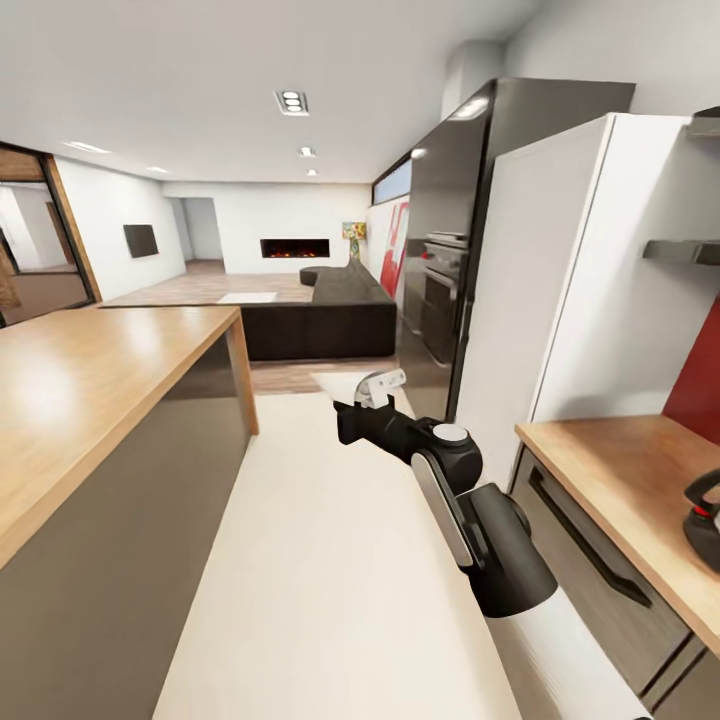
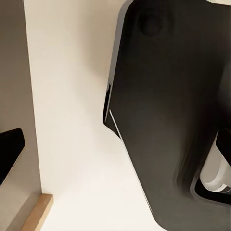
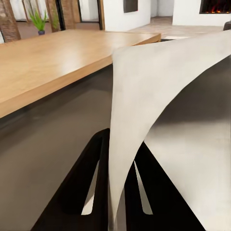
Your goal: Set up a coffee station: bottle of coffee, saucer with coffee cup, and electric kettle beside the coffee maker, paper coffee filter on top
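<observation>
The right end effector [image 3: 113, 192] is closed on the filter [image 3: 144, 96]. In the right wrist view the two black fingers [image 3: 79, 192] press the thin white paper between them, and the sheet rises up and fans out in front of the camera. In the head view the right arm reaches forward over the pale floor [image 1: 300, 560], with the filter [image 1: 380, 385] at its tip, pointing toward the living room.

The table [image 1: 620, 470] lies on the robot's right side, well apart from the held filter and a little behind it. At the right edge of that view a black object with a red mark [image 1: 703, 520] stands on it; I cannot tell what it is. The island [image 1: 90, 380] is on the left.

So I judge that the filter must go to the right and backward, and the right arm is already the nearer one.

Of the left end effector I cannot tell the state; the left wrist view gives a black robot part [image 2: 173, 110] over the floor.
</observation>
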